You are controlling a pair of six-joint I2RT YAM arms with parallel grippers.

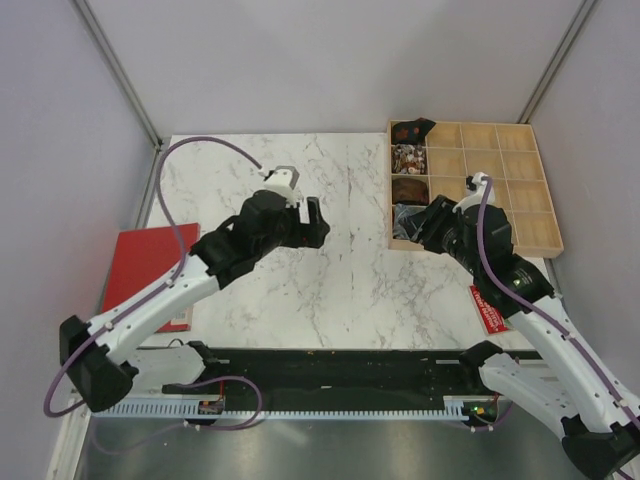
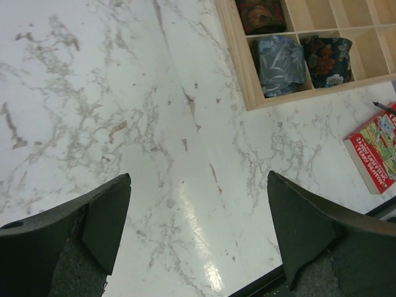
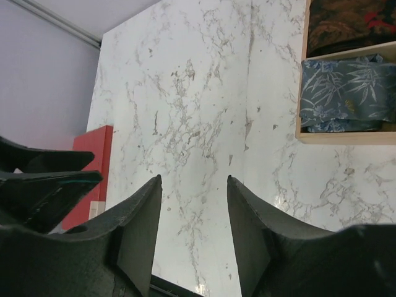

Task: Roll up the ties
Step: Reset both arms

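Note:
Rolled ties sit in the left compartments of a wooden tray [image 1: 520, 200] at the back right. In the left wrist view a blue-grey tie [image 2: 281, 65] and a dark floral tie [image 2: 328, 60] fill neighbouring cells. The right wrist view has the blue-grey leaf-print tie [image 3: 346, 93] below a dark brown one [image 3: 349, 25]. My left gripper [image 1: 312, 222] hangs over mid-table, open, with only bare marble between its fingers [image 2: 111, 210]. My right gripper [image 1: 418, 232] hovers at the tray's near left corner, open and holding nothing [image 3: 193, 179].
A flat red folder [image 1: 150, 270] lies at the table's left edge. A red booklet [image 1: 488, 308] with a colourful cover [image 2: 374, 151] lies near the right arm. The tray's other cells are bare wood. Grey walls enclose the marble table [image 1: 340, 290].

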